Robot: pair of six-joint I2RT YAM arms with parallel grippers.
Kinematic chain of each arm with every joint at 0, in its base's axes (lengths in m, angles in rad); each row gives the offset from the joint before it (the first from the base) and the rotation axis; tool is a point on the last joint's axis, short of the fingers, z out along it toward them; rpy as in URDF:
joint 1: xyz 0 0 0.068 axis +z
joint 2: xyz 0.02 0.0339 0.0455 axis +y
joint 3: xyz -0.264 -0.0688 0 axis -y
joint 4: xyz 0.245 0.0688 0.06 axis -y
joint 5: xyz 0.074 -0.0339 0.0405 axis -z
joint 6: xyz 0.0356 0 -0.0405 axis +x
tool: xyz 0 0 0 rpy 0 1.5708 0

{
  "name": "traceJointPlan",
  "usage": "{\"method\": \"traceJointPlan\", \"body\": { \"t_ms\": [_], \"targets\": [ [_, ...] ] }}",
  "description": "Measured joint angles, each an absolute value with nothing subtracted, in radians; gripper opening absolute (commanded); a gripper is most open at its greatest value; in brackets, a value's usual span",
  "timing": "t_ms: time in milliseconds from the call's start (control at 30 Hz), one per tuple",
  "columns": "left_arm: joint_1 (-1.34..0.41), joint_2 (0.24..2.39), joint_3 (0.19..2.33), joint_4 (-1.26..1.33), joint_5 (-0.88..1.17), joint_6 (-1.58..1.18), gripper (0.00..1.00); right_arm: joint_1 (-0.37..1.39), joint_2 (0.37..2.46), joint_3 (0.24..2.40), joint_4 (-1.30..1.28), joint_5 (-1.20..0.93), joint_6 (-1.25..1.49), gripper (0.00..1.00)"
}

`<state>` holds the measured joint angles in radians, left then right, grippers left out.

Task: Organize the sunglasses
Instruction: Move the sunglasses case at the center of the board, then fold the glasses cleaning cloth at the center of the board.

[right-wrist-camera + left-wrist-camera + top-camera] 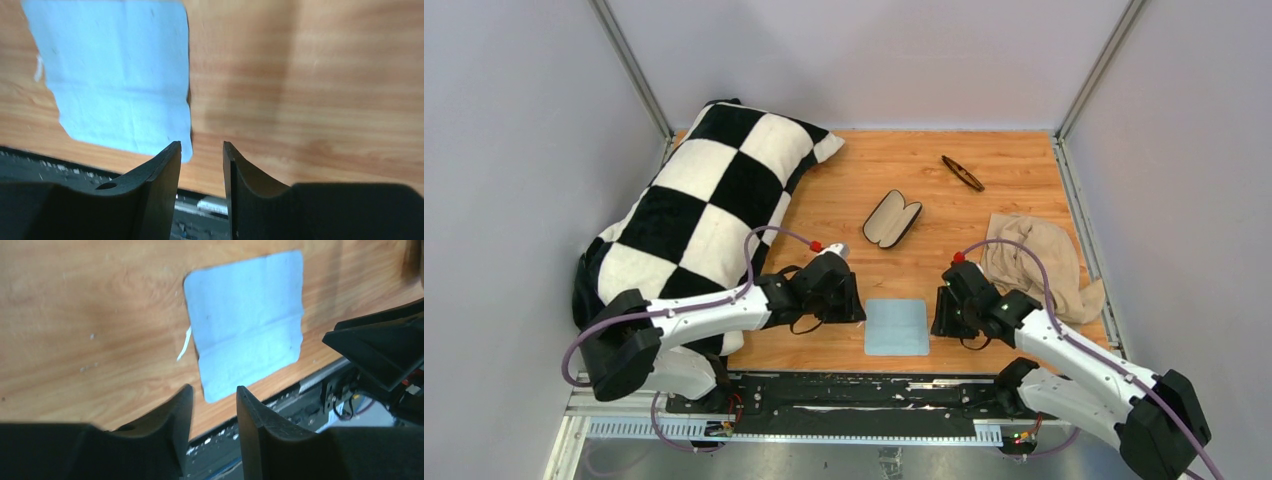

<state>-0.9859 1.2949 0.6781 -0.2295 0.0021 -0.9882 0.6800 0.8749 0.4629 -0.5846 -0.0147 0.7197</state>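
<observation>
The folded sunglasses (962,172), thin and dark, lie at the far right of the wooden table. An open black case (893,218) with beige lining rests mid-table. A light blue cloth (897,326) lies flat near the front edge, also seen in the left wrist view (247,322) and in the right wrist view (117,75). My left gripper (856,303) hovers just left of the cloth; its jaws stand open with nothing between them (214,392). My right gripper (938,312) is just right of the cloth, open and empty (201,147).
A black-and-white checkered pillow (704,200) covers the table's left side. A crumpled beige cloth (1039,262) lies at the right, behind my right arm. The metal rail (844,395) runs along the near edge.
</observation>
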Motion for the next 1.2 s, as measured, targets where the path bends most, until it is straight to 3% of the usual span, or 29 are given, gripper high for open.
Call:
{"method": "traceJointPlan", "body": {
  "t_ms": [433,833,967,1200],
  "targets": [
    [-0.885,1.592,0.859,-0.196,-0.009,-0.773,0.48,0.566,1.213,0.66,-0.424,0.041,0.525,0.37],
    [-0.881,1.699,0.916,-0.188,0.061,-0.713,0.36,0.554,1.414,0.727,-0.363,-0.083,0.439,0.34],
    [-0.877,1.71,0.923,-0.183,0.075,-0.712,0.29,0.552,1.425,0.729,-0.355,-0.098,0.429,0.28],
    [-0.869,1.719,0.926,-0.182,0.084,-0.714,0.27,0.549,1.425,0.729,-0.34,-0.105,0.427,0.19]
  ]
}}
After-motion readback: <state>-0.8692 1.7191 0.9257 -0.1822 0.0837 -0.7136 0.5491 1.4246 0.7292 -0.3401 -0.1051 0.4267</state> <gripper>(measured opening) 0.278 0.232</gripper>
